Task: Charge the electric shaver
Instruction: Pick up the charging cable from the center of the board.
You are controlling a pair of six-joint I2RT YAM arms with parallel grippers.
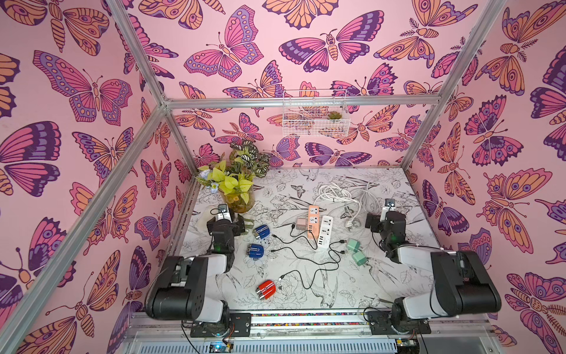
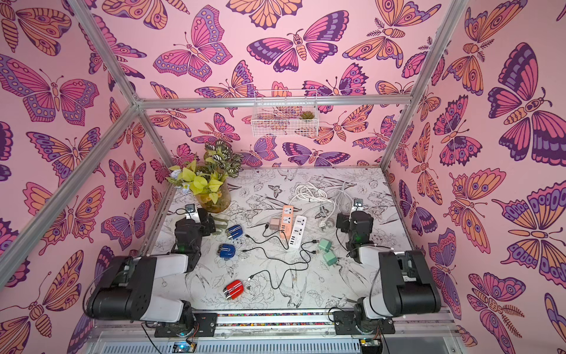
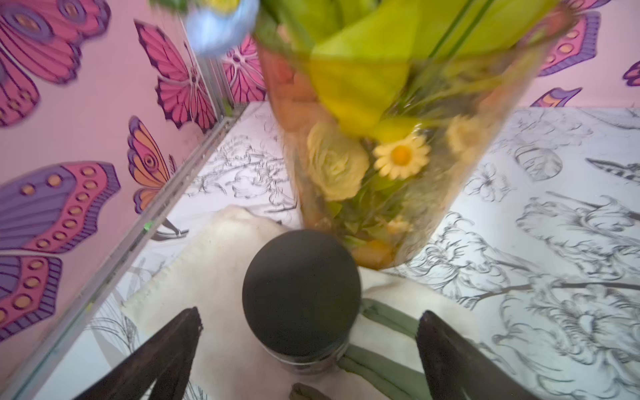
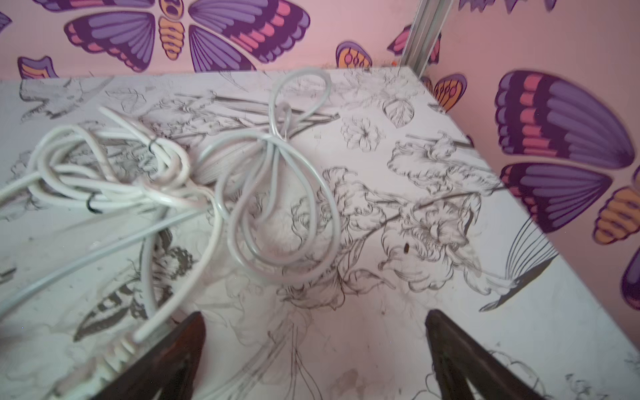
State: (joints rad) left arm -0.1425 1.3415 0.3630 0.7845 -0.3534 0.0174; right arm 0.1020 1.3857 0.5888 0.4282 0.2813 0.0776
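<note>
Both hands are spread and empty. The left gripper (image 3: 310, 313) hangs over a black-lidded jar (image 3: 301, 294) on a cream cloth (image 3: 207, 277) beside the flower vase (image 1: 242, 202), and the right gripper (image 4: 315, 314) hangs over the table (image 1: 382, 291) next to the coiled white cords (image 4: 270, 194). Nearest the robot lies the red shaver (image 1: 266, 289), with the free end of a black cable (image 1: 281, 277) just beside it. Farther in are two blue shavers (image 1: 261, 232), (image 1: 255, 251) and two green adapters (image 1: 353, 245), (image 1: 359, 258). Beyond them a pinkish adapter (image 1: 301, 224) sits against the orange power strip (image 1: 313, 220), with the white power strip (image 1: 325, 234) alongside. Nothing looks started, and I cannot tell which shaver is meant, though the red one seems handiest. To do it well, one gripper should probably steady the shaver by its flat sides. The other should pinch the connector close behind its tip, so the limp cable cannot buckle. The charging port is not visible.
</note>
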